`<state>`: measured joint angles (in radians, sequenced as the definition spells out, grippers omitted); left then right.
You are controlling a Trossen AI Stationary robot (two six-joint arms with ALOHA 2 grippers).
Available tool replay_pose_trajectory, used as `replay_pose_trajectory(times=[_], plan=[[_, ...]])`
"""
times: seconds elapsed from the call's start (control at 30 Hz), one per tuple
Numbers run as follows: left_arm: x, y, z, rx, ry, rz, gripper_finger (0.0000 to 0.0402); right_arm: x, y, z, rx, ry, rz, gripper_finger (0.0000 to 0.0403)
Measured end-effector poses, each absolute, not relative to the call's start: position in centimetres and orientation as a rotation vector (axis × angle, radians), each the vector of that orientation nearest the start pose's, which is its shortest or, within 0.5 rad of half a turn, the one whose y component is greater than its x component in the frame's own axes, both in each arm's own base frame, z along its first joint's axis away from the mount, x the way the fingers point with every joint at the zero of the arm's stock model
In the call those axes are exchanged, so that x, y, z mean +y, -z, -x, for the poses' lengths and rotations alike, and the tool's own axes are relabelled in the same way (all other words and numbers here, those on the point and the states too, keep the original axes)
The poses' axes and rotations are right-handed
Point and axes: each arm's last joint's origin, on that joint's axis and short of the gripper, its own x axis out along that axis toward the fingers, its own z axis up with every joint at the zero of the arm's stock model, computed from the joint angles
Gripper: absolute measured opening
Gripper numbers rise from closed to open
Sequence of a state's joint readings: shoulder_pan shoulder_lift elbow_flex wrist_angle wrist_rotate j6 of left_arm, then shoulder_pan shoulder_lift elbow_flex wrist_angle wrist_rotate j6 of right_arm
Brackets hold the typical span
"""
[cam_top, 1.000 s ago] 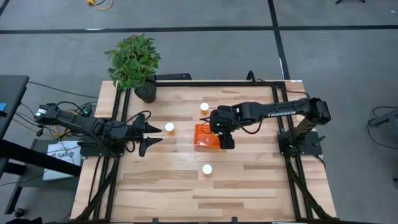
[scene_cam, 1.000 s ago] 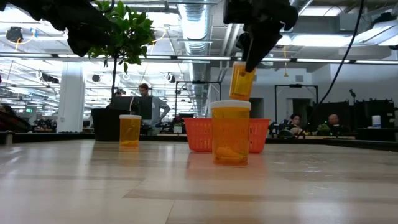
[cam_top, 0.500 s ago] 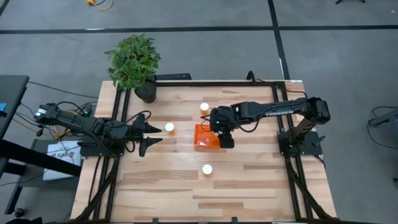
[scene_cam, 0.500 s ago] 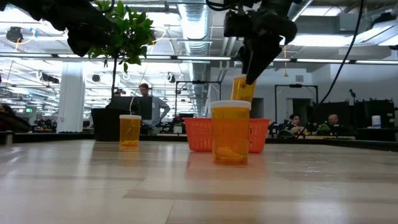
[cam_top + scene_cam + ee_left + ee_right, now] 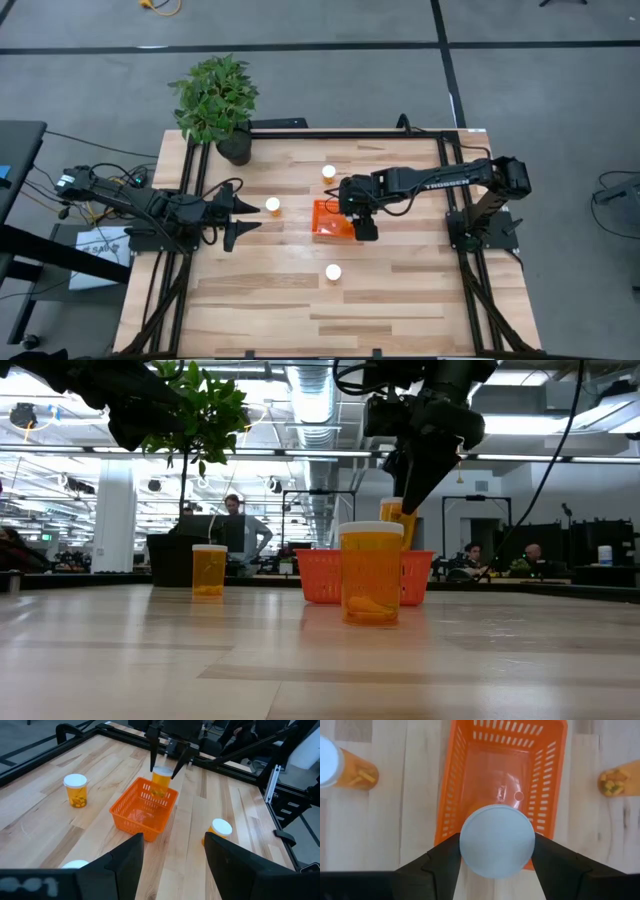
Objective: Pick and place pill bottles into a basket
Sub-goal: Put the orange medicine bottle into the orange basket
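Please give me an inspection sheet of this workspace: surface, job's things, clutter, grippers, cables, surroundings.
Surface: wooden table, nothing spilled.
Job's things: orange basket empty; one pill bottle held above it; three bottles standing on the table.
Clutter: potted plant at a corner.
Grippers: right gripper shut on the bottle over the basket; left gripper open, waiting at the table's left.
Cables: bundle off the left edge.
Surroundings: people far behind.

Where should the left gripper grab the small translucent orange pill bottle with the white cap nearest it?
Take the small translucent orange pill bottle around its cylindrical body just under the white cap, coming in level from the left gripper side; it stands upright, clear of the orange basket.
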<state>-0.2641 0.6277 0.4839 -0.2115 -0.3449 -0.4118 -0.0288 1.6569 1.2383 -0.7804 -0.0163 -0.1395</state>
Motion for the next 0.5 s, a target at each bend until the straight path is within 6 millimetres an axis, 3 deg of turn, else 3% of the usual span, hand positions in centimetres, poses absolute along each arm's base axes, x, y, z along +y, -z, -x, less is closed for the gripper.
replay_pose_trajectory(times=[0.5], plan=[[-2.88,-24.98,-14.39,0.317,-0.148,0.301,0.0199,-0.85,-22.35,-32.44,1.201,-0.081,0.083,0.0216]])
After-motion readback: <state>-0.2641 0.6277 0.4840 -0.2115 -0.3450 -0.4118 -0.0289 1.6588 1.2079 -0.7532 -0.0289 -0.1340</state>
